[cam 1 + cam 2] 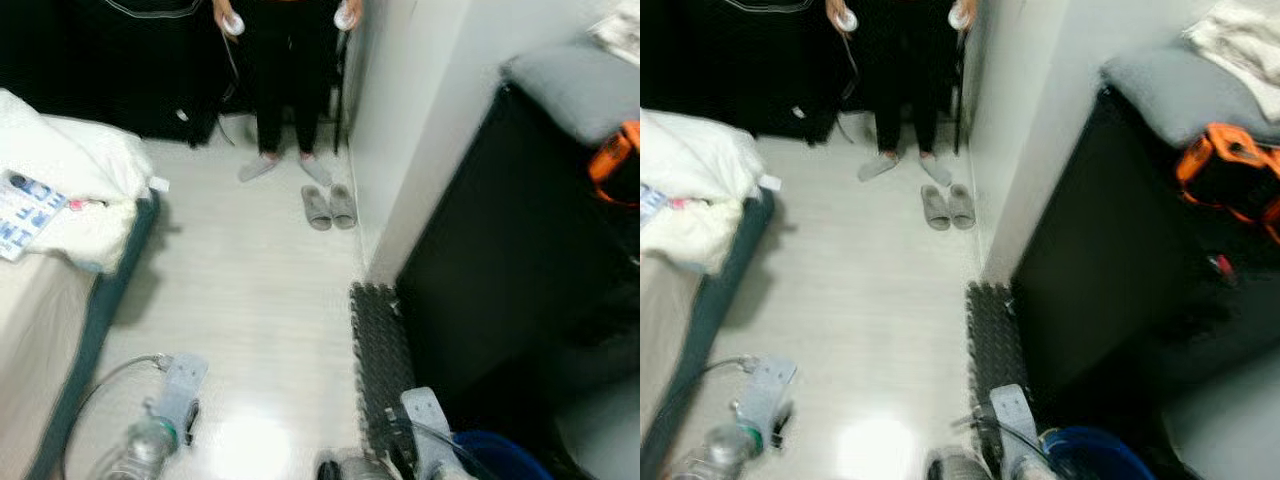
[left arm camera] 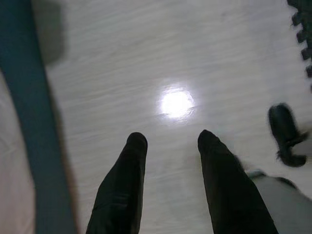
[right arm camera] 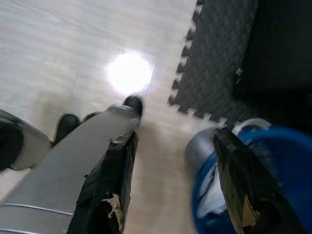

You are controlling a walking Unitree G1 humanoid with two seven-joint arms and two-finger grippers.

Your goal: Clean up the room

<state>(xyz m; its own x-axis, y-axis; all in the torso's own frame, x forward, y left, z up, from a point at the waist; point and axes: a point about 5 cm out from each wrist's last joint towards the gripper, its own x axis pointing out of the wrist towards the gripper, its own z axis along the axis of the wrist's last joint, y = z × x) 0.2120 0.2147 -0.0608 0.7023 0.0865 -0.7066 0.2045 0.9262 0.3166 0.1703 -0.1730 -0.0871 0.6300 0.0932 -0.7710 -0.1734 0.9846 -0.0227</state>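
Both hands hung spread and empty: left hand point(image 2: 168, 187) above bare floor point(image 1: 250, 300), right hand point(image 3: 175, 190) beside a blue bin point(image 3: 273, 161). Probably searching; next, approach the slippers point(image 1: 328, 206) ahead.

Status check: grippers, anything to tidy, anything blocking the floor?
Left gripper open, empty, above bare floor. Right gripper open, beside blue bin. Grey slippers by the wall. Person standing ahead in the passage.

No text could be read; the printed sheet point(image 1: 22, 208) on the bed at nine o'clock was blurred.
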